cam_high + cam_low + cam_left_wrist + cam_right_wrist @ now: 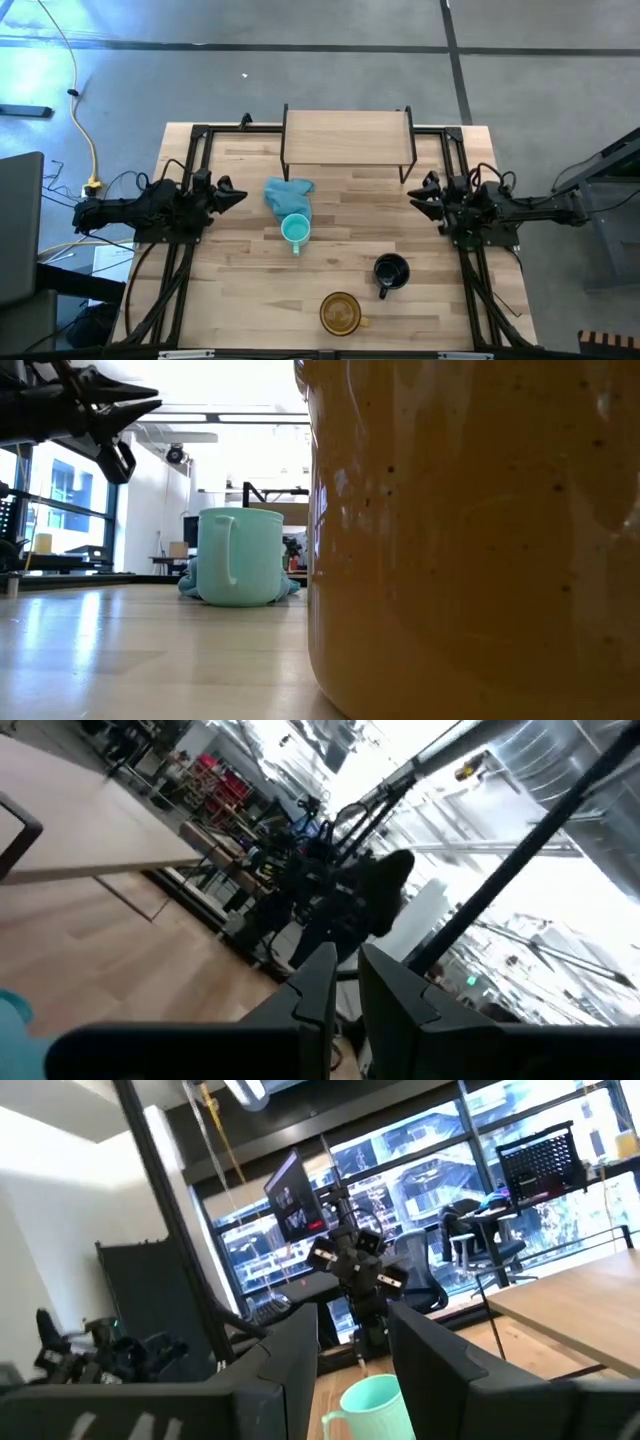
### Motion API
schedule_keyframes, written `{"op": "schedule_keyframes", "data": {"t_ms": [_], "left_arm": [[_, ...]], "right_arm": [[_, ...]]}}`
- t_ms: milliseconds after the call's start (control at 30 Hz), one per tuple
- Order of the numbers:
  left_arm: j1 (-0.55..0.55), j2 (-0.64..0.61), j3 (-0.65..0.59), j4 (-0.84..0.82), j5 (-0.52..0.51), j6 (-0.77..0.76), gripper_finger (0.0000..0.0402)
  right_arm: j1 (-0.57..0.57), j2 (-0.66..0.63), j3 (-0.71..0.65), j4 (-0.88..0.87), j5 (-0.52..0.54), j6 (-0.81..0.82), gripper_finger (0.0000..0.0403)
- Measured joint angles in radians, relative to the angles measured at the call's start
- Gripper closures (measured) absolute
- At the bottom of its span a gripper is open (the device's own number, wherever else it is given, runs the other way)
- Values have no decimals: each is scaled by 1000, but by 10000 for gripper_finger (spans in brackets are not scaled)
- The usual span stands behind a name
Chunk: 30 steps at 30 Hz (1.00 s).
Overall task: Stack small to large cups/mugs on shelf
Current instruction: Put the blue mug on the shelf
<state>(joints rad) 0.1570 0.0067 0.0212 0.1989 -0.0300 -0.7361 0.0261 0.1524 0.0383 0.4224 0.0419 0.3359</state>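
Three mugs stand upright on the table. The turquoise mug (295,231) (240,555) (375,1405) stands mid-table. The black mug (390,271) is nearer and to the right. The amber-brown mug (340,312) stands at the near edge and fills the right of the low view (470,530). The shelf (347,140) (580,1295) stands on its black legs at the far edge. My left gripper (238,193) (347,982) hovers at the left side with a narrow gap between its fingers. My right gripper (415,195) (350,1350) hovers at the right side, open. Neither touches anything.
A blue-teal cloth (288,193) (190,585) lies crumpled just beyond the turquoise mug, between it and the shelf. Black arm frames run along the table's left and right sides. Bare wood shows between the mugs and in front of the shelf.
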Motion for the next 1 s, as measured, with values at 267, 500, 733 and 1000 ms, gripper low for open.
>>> {"op": "schedule_keyframes", "data": {"t_ms": [267, 500, 733, 1000], "left_arm": [[-1, 11, 0, -19, 109, -27, 364], [-1, 39, 0, -15, 141, -55, 364], [-1, 97, 0, -16, 153, -58, 364], [-1, 154, 0, -16, 149, -36, 364]], "right_arm": [[0, 0, 0, 8, 8, 4, 284], [0, 0, 0, 8, 22, 11, 284], [0, 22, 2, 9, 19, 76, 284], [1, 202, 119, 2, -25, 20, 284]]}}
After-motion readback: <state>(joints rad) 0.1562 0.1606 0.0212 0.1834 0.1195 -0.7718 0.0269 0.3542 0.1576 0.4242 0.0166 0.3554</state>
